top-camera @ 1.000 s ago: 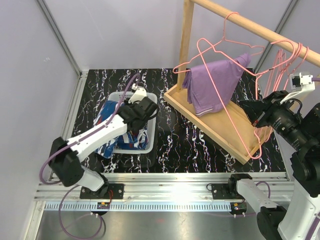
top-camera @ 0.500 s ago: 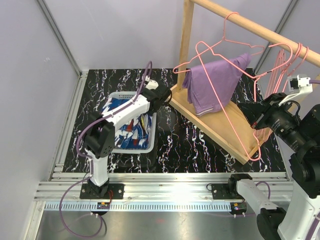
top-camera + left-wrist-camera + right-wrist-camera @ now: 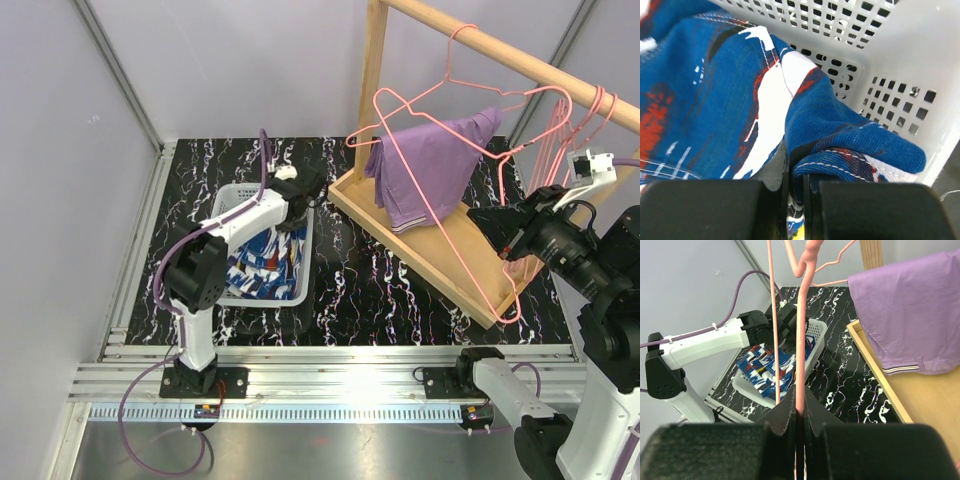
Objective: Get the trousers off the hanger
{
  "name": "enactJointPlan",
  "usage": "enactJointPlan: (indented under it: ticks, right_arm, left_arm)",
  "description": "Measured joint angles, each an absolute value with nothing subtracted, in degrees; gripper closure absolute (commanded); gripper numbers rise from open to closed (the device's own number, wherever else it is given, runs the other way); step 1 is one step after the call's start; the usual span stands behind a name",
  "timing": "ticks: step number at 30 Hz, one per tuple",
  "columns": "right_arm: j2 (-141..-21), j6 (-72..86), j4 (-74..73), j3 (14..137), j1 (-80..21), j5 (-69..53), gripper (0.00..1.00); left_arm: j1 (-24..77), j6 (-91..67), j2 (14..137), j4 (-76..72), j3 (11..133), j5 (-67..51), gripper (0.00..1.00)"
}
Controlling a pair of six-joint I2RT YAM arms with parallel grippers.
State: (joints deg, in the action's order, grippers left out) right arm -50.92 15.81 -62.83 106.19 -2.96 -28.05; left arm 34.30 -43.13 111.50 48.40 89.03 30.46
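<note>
1. The right gripper (image 3: 799,412) is nearest, just off the near right end of the wooden rack (image 3: 372,80). Its fingers are pressed together on the thin wire of a pink wire hanger (image 3: 800,340), which runs straight up out of the grip.
2. That hanger stands tilted over the rack's tray. Its hook is close to the near right part of the rack's top rail but is not on it.
3. A white basket (image 3: 265,297) sits on the black marbled table (image 3: 370,290), left of the rack and apart from its tray.
4. The blue trousers (image 3: 715,100), royal blue with white and red patches, lie crumpled inside the basket, so they too are left of the rack and clear of any hanger.
5. The left gripper (image 3: 794,182) reaches down into the basket at its far corner, the one toward the rack. Its fingers are closed together. A fold of the blue cloth lies right at the tips, caught between them.
6. The purple trousers (image 3: 430,165) hang over the rack's tray, below its top rail. They are draped across the pink wire of another hanger, which hooks over the top rail, with the hem hanging down toward the tray floor.
7. Farthest right, spare pink hangers (image 3: 590,110) hook over the rack's top rail.
</note>
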Motion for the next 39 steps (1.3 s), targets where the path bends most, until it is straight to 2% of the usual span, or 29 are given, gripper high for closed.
enactJointPlan:
  ticks: [15, 26, 27, 28, 30, 31, 33, 34, 39]
  right_arm:
    - [-52.62, 15.84, -63.18, 106.96, -3.11, -26.89, 1.00]
    - [-53.36, 15.16, -66.43, 106.04, -3.31, -20.40, 1.00]
    - [-53.36, 15.14, -66.46, 106.02, -3.33, -20.10, 1.00]
    - [-53.34, 15.11, -66.46, 106.00, -3.33, -19.77, 1.00]
    - [-53.25, 15.05, -66.52, 105.80, -3.33, -18.61, 1.00]
    - [-53.25, 14.98, -66.65, 105.75, -3.33, -18.00, 1.00]
    - [-53.30, 14.92, -67.29, 105.73, -3.33, -16.32, 1.00]
    - [-53.30, 14.90, -67.57, 105.75, -3.33, -15.35, 1.00]
    - [-54.00, 14.52, -69.41, 106.63, -3.38, -9.87, 1.00]
  left_arm:
    - [30.96, -52.51, 107.94, 43.07, 85.06, 27.24, 1.00]
    - [29.32, -53.95, 105.47, 40.58, 85.19, 24.16, 0.99]
    - [29.21, -53.91, 105.47, 40.73, 85.78, 24.12, 0.93]
    - [29.10, -53.78, 105.47, 40.88, 86.54, 24.03, 0.82]
    - [29.06, -53.36, 105.47, 40.82, 87.39, 23.92, 0.70]
    - [29.06, -53.12, 105.41, 40.16, 87.42, 23.73, 0.59]
    - [29.02, -52.82, 105.34, 38.92, 87.13, 22.87, 0.48]
    - [29.02, -52.66, 105.08, 37.87, 86.52, 22.33, 0.40]
    - [28.40, -51.00, 99.37, 35.44, 81.52, 19.16, 0.19]
